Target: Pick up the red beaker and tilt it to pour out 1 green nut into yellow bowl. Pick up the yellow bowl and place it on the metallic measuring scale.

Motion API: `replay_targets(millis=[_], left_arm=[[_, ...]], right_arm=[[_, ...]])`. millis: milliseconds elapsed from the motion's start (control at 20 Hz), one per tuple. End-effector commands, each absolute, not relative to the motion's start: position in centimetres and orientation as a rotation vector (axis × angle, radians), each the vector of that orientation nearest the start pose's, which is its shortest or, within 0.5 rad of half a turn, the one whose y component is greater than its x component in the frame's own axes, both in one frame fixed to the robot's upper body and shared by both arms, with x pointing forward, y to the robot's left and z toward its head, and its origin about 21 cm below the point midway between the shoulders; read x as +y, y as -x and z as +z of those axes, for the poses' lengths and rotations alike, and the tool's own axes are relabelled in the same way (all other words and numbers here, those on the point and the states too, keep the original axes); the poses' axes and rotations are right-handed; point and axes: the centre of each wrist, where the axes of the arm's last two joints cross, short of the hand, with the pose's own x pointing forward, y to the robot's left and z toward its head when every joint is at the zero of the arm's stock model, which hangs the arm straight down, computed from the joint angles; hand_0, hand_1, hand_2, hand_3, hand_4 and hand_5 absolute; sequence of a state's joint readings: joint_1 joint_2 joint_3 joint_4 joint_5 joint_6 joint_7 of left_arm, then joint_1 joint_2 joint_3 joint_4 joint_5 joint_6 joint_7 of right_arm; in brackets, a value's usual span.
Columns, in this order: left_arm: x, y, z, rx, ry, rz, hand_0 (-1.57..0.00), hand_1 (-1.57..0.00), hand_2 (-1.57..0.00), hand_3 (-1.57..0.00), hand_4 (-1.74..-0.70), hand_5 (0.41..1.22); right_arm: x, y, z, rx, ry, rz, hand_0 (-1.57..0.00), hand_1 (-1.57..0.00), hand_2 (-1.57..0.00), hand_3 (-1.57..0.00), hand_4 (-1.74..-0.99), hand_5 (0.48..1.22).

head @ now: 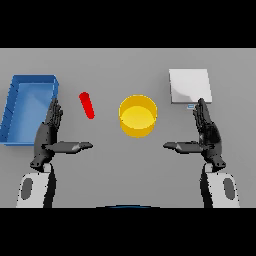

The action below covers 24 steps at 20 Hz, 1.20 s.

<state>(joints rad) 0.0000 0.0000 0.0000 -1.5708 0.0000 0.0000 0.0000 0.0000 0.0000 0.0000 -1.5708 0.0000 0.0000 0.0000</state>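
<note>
surface [125, 165]: grey, flat
far left: blue tray [15, 107]
centre-left: red beaker [87, 105], upright
centre: yellow bowl [137, 116], upright
far right: metallic measuring scale [189, 86]

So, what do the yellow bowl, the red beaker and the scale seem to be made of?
Yellow bowl: probably plastic, a uniform matte yellow without glints. Red beaker: likely plastic too, plain flat red. Scale: pale grey-white plate with soft shading, could be brushed metal, though the look leaves this open.

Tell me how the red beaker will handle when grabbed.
The red beaker looks slim and tilted, so it may roll or slip if nudged. It seems rigid and probably light. The open left hand is nearest.
</note>
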Motion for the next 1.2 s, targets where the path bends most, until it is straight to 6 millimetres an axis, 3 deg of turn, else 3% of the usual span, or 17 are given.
replay_targets(millis=[0, 250, 400, 650, 850, 1150], left_arm=[[22.9, -24.8, -0.3, -1.571, 0.000, 0.001, 0.00, 0.00, 0.00, 0.00, -1.15, 0.599], [22.7, -24.7, -0.2, -1.566, 0.006, -0.002, 0.00, 0.00, 0.00, 0.00, -1.15, 0.599], [23.1, -22.4, 0.9, -1.608, -0.052, -0.145, 0.00, 0.00, 0.00, 0.00, -1.16, 0.599], [22.7, -21.9, 1.5, -1.574, -0.074, -0.200, 0.00, 0.00, 0.00, 0.00, -1.16, 0.603], [22.3, -23.1, 0.2, -1.535, -0.082, -0.235, 0.00, 0.00, 0.00, 0.00, -1.17, 0.605], [20.7, -27.4, -1.1, -1.529, -0.120, -0.282, 0.00, 0.00, 0.00, 0.00, -1.23, 0.636]], right_arm=[[-22.8, -24.9, -0.2, -1.570, 0.001, -0.001, 0.00, 0.00, 0.00, 0.00, -1.167, 0.599], [-22.6, -25.2, -0.2, -1.571, -0.004, 0.001, 0.00, 0.00, 0.00, 0.00, -1.167, 0.599], [-22.7, -23.4, 0.0, -1.678, 0.229, 0.241, 0.00, 0.00, 0.00, 0.00, -1.162, 0.594], [-22.3, -22.7, 0.2, -1.664, 0.270, 0.273, 0.00, 0.00, 0.00, 0.00, -1.183, 0.596], [-22.5, -22.6, 0.7, -1.693, 0.212, 0.244, 0.00, 0.00, 0.00, 0.00, -1.224, 0.611], [-22.7, -22.8, 0.8, -1.696, 0.197, 0.253, 0.00, 0.00, 0.00, 0.00, -1.267, 0.632]])
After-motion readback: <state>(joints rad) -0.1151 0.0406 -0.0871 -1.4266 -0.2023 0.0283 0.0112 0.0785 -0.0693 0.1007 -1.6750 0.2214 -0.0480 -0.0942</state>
